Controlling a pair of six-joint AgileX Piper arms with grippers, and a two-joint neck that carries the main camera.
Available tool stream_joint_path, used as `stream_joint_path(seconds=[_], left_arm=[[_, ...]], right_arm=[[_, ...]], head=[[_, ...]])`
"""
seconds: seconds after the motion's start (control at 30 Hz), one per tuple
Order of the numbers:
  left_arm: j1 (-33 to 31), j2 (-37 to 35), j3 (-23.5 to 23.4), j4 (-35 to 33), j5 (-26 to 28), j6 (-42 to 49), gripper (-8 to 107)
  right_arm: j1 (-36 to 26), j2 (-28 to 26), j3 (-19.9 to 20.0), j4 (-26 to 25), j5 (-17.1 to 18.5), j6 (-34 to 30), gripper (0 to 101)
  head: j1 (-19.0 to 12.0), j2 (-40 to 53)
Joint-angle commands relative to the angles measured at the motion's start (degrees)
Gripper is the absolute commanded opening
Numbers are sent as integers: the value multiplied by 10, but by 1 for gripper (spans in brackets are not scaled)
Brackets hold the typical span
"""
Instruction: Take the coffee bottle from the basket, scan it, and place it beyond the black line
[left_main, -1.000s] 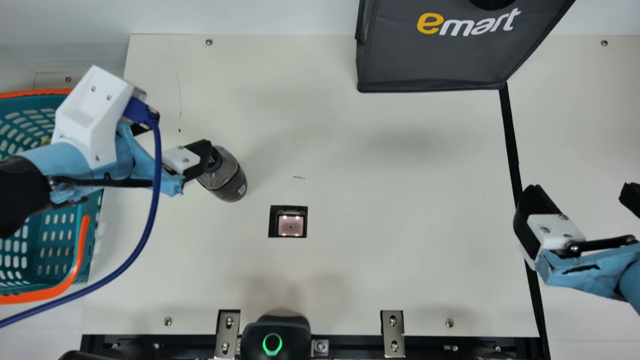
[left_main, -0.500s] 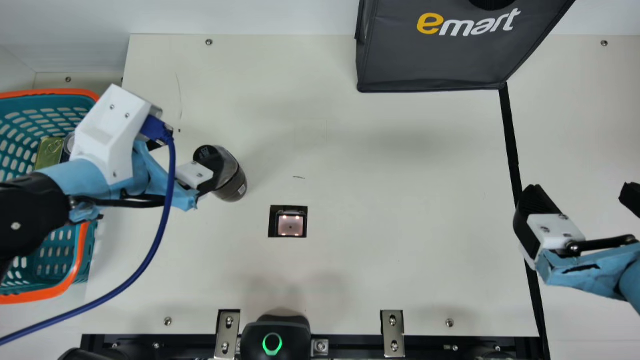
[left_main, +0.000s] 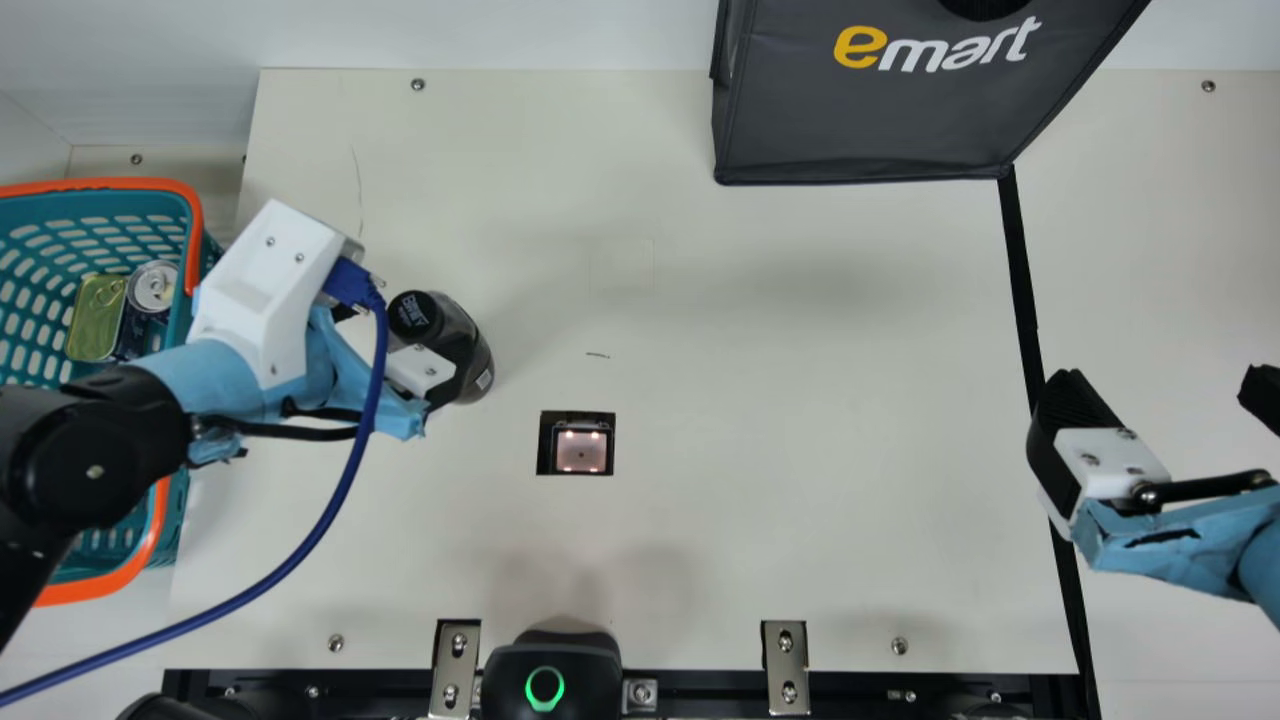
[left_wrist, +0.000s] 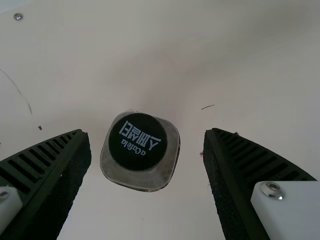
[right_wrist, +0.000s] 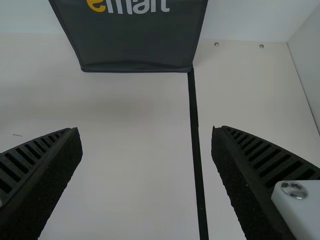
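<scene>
Black-capped, square-shouldered clear coffee bottle (left_wrist: 140, 152), probably stiff and slippery, wants a mid-body hold from the ribbed black left gripper (left_wrist: 146, 132), wide open and empty.

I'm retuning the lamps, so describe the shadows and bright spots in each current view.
Main view: soft shadows on the cream table, four bright points on the scanner window; left wrist view: broad grey shading near the coffee bottle; right wrist view: a dim band of shadow near the shopping bag.
</scene>
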Motion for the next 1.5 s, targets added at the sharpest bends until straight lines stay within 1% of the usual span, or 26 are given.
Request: stream_joint_path(seconds=[0.0, 0.2, 0.57, 0.83, 1.23, 1.47], left_arm=[[0, 2, 5, 1, -8, 1, 90], [11, 14, 15, -3, -28, 16, 90], [37, 35, 18, -21, -47, 50, 90], [33, 40, 19, -29, -52, 47, 90], [19, 29, 14, -41, -38, 31, 10], [28, 25, -1, -76, -19, 77, 10]], right_arm=[[0, 0, 0, 0, 0, 0, 91], [0, 0, 0, 0, 0, 0, 91], [0, 0, 0, 0, 1, 0, 91], [0, 0, 0, 0, 1, 0, 91], [0, 0, 0, 0, 1, 0, 91], [0, 0, 0, 0, 0, 0, 91]], head=[[-15, 1], [-15, 1], [-15, 1], [-15, 1], [-15, 1], [-15, 1]])
